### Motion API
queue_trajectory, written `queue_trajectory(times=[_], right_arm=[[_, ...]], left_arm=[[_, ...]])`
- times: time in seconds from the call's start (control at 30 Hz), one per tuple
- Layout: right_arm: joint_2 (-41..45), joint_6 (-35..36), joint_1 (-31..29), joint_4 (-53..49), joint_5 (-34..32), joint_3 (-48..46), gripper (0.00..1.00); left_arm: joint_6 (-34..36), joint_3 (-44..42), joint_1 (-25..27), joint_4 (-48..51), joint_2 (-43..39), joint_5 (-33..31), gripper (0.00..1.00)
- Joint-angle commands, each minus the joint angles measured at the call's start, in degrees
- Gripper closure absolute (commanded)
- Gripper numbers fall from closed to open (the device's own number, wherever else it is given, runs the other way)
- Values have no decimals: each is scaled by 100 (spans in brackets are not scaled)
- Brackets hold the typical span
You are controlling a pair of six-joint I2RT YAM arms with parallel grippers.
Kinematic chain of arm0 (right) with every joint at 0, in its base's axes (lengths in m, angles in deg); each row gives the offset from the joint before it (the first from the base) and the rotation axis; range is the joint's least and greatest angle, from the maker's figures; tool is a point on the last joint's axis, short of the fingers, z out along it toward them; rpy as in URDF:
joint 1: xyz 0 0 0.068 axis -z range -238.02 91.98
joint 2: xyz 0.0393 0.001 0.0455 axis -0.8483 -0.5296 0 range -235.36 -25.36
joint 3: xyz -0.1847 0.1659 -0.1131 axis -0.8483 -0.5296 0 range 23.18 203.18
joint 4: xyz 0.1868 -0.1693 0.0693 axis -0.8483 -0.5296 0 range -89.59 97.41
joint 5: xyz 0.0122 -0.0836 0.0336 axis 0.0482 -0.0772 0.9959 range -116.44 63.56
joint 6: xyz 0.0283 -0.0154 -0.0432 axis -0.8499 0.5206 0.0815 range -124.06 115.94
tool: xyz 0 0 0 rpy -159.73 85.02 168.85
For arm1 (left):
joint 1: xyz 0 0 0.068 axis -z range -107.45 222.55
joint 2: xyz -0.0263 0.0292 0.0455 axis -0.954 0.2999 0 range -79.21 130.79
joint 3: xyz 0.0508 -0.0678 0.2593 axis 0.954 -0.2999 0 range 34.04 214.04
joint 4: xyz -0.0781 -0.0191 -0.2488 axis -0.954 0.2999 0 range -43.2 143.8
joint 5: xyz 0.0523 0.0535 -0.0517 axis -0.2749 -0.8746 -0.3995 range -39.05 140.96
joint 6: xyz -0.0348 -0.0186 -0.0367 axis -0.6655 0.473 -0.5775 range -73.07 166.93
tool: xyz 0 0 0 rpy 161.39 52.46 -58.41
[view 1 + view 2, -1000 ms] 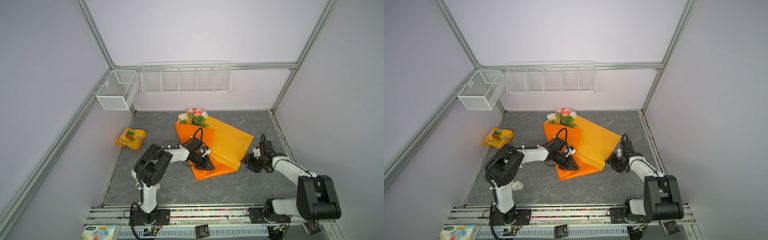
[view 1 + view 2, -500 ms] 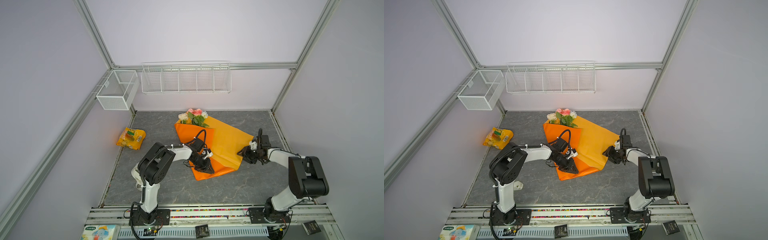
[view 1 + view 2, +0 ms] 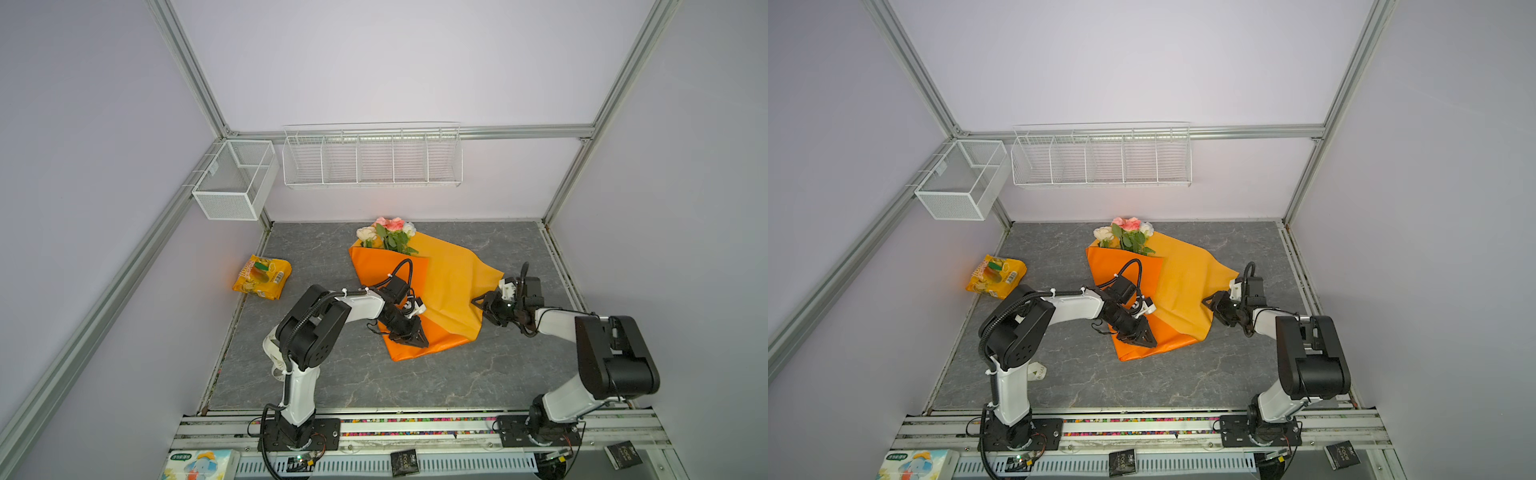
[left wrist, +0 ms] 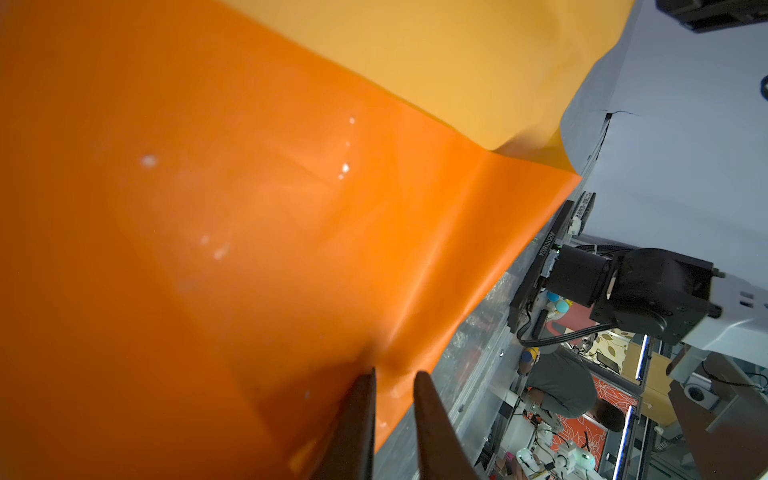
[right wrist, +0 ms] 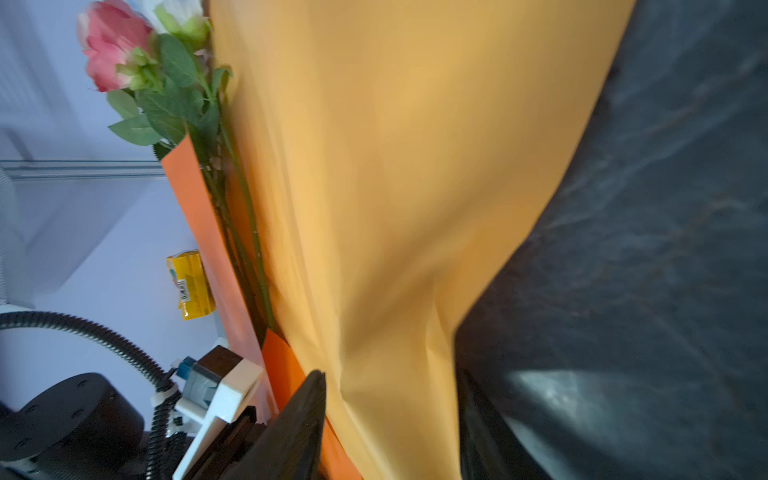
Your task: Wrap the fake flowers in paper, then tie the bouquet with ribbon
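Note:
The bouquet of fake flowers (image 3: pixel 388 235) (image 3: pixel 1127 235) lies on an orange paper (image 3: pixel 386 274) at the back middle of the table, with pink and cream heads past the paper's far edge. Its green stems (image 5: pixel 245 232) run under a folded flap. My left gripper (image 3: pixel 417 341) (image 4: pixel 395 374) sits on the near tip of the orange paper (image 4: pixel 249 208), fingers a narrow gap apart, pinching a ridge of it. My right gripper (image 3: pixel 480 303) (image 5: pixel 390 395) stands open at the right edge of the paler flap (image 3: pixel 453 282), which lies between its wide jaws.
A yellow snack bag (image 3: pixel 262 276) lies at the left edge of the table. Two white wire baskets (image 3: pixel 235 178) (image 3: pixel 372 160) hang on the back walls. A tissue box (image 3: pixel 199 465) sits on the front rail at the left.
My right gripper has moved a little further in over the paper flap's right edge. The left gripper has stayed on the near tip of the paper.

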Motion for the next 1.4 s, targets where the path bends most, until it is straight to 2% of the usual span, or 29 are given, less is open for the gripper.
queue_trajectory(times=[0.0, 0.17, 0.33, 0.5, 0.6, 0.67, 0.8, 0.9, 1.07, 1.2, 1.27, 1.37], right_arm=[[39, -166, 89, 914, 308, -84, 48], [135, -232, 422, 1384, 359, -314, 48], [-270, -363, 460, 1866, 875, -391, 53], [-413, -402, 457, 2124, 860, -552, 65], [-390, -172, 457, 1805, 733, -497, 72], [-330, -60, 457, 1616, 737, -429, 82], [69, -11, 431, 1264, 771, -225, 93], [432, 262, 235, 519, 563, 121, 93], [617, 730, -265, -610, -2, 675, 93], [634, 658, -285, -766, -251, 739, 94], [633, 605, -303, -700, -155, 773, 93], [706, 543, -392, -685, -108, 869, 93]], left_arm=[[152, 37, 16, 328, 182, -369, 81], [104, 50, 16, 287, 160, -393, 81], [69, 60, 14, 251, 189, -394, 82], [84, 93, 8, 279, 159, -391, 82], [82, 85, 8, 256, 155, -396, 83], [77, 72, 8, 232, 144, -396, 84], [83, 57, 12, 228, 136, -430, 85], [43, 28, 8, 129, 97, -359, 85], [126, 10, 8, -5, -197, 109, 86], [464, 77, 8, 211, -135, 411, 96], [639, 103, 16, 355, -29, 594, 100], [948, 151, 16, 686, 34, 653, 100]])
